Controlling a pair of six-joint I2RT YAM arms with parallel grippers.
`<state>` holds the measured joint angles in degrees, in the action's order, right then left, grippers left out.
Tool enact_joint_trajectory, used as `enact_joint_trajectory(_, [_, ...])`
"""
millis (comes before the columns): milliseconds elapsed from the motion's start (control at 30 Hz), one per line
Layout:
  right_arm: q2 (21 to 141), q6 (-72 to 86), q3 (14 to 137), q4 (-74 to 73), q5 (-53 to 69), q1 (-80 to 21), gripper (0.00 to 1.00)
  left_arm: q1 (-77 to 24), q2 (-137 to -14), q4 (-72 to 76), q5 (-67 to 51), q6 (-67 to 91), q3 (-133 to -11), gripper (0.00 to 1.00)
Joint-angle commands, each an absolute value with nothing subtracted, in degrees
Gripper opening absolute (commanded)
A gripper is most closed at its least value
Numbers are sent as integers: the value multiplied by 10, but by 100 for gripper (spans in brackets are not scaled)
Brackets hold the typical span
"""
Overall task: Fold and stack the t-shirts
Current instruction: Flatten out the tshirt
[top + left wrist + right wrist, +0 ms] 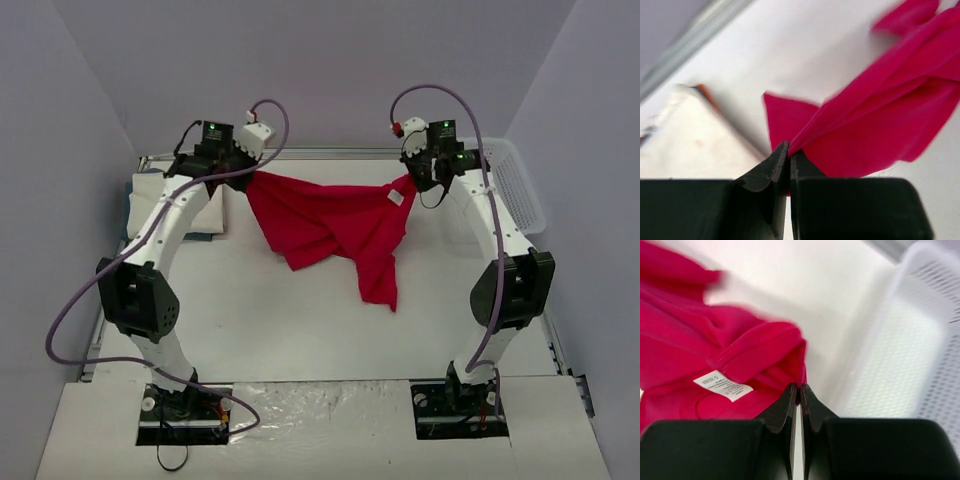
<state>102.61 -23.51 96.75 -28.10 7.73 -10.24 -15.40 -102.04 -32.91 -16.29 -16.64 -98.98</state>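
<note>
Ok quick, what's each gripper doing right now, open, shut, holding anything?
Left gripper: shut on the red t-shirt.
Right gripper: shut on the red t-shirt too.

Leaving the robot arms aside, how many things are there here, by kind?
Red t-shirt: 1
Folded white shirt: 1
Dark cloth under it, kind unclear: 1
White mesh basket: 1
Total: 4

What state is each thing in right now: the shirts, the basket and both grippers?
Red shirt: unfolded, stretched between both grippers, lower part drooping.
White shirt: folded, lying at the far left.
Basket: upright, at the far right, no cloth visible inside.
Left gripper: shut on the red shirt.
Right gripper: shut on the red shirt.
</note>
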Motion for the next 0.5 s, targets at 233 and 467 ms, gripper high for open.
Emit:
enact_joint_trajectory(233, [897,-246,1042,-323,107,-69,0,-129,-842,-463,-112,-208,-1104,2])
enact_joint_trajectory(467, [758,-243,930,-328,137,-69,0,-130,-723,-501,-148,-221,-1021,2])
